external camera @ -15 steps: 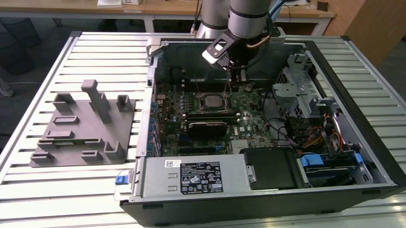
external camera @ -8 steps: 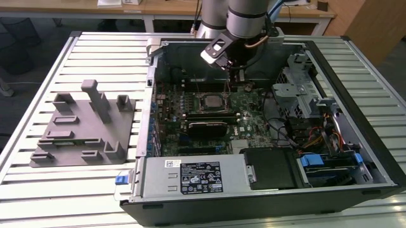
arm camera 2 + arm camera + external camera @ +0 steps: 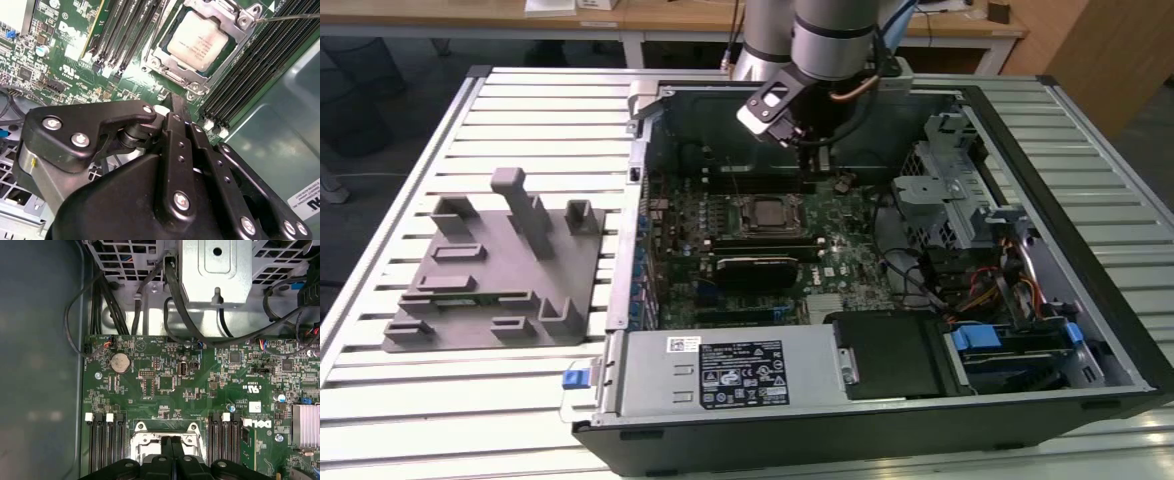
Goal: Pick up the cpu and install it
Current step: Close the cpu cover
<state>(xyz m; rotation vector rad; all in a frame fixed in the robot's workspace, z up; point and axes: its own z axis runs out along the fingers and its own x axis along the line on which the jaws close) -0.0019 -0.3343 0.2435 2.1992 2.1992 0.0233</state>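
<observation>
Cpu, small flat square chip with pale silver-grey metal lid (image 3: 199, 41) | sits in black, metal-rimmed socket frame (image 3: 240, 22) on green motherboard (image 3: 841, 250) | black pincer (image 3: 178, 107) narrow, holding nothing, above board beside socket | we judge seating must be flat, unforced

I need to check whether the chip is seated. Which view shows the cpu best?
The second wrist view: the silver-grey square cpu lies unobstructed in its metal-rimmed socket frame. In the exterior view it is small and distant; in the first wrist view, mostly gripper-hidden.
</observation>
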